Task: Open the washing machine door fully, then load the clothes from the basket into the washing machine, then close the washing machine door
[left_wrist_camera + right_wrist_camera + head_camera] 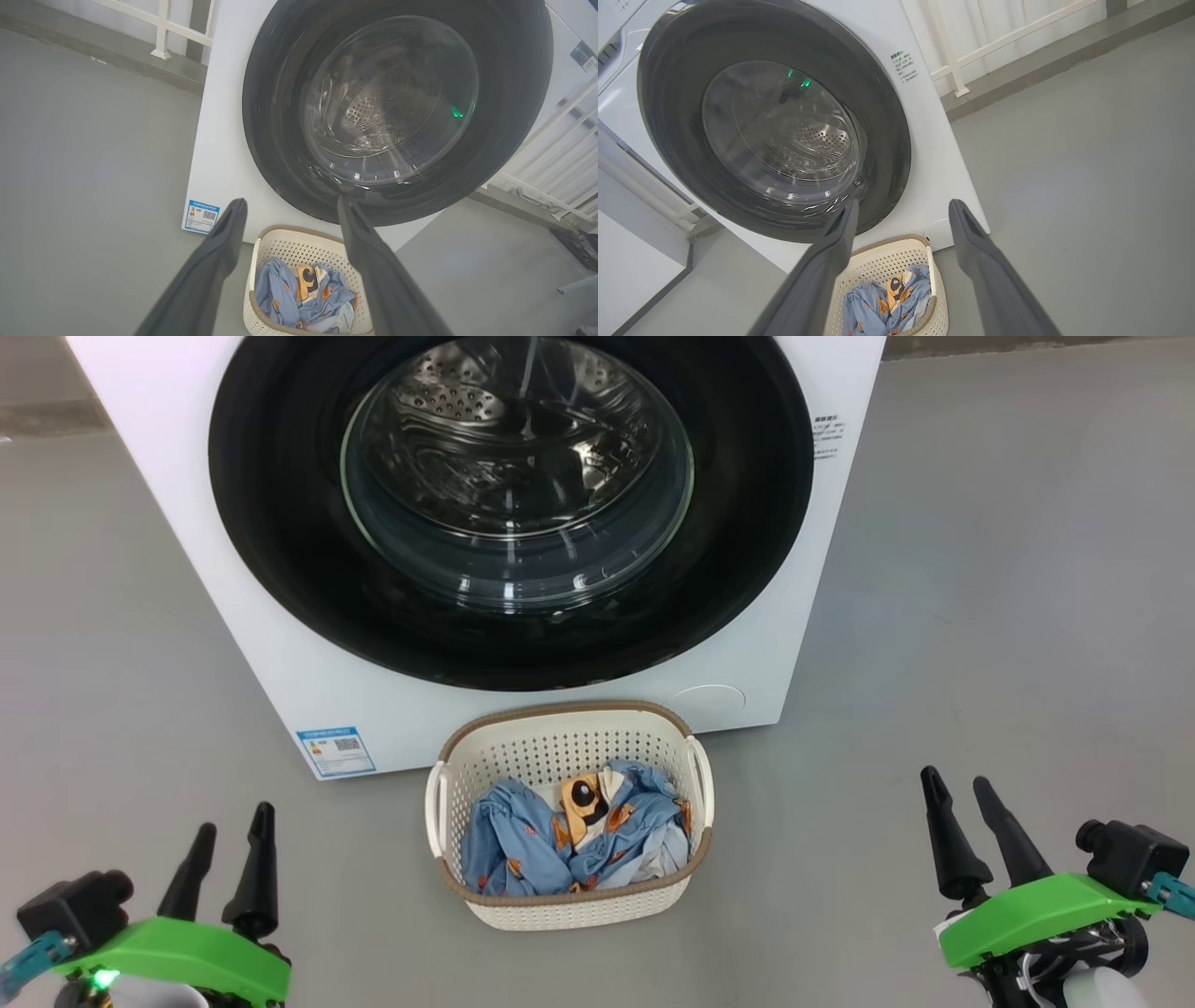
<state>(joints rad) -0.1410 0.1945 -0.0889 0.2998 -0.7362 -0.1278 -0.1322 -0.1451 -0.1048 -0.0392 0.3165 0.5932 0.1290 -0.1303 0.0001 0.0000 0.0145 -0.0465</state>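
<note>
The grey floor [1008,616] carries the white washing machine [308,691], whose round washing machine door [280,504] lies closed flat against the front, the steel drum showing through its glass. The head view takes in both arms at once. The left wrist view catches the blue sticker [202,215] at the machine's lower corner and a white railing [556,154] beyond. The right wrist view instead catches the printed label [906,67] beside the door and a round white cap [938,233] low on the front.

The basket [560,751] stands on the floor just before the machine, between the two arms and ahead of both. The clothes [523,840] lie bunched inside it, blue with an orange-and-black patch on top.

The left gripper [235,817] hangs at the lower left, well apart from the basket, fingers spread wide and holding nothing. The right gripper [954,777] at the lower right is likewise wide open, empty and touching nothing.
</note>
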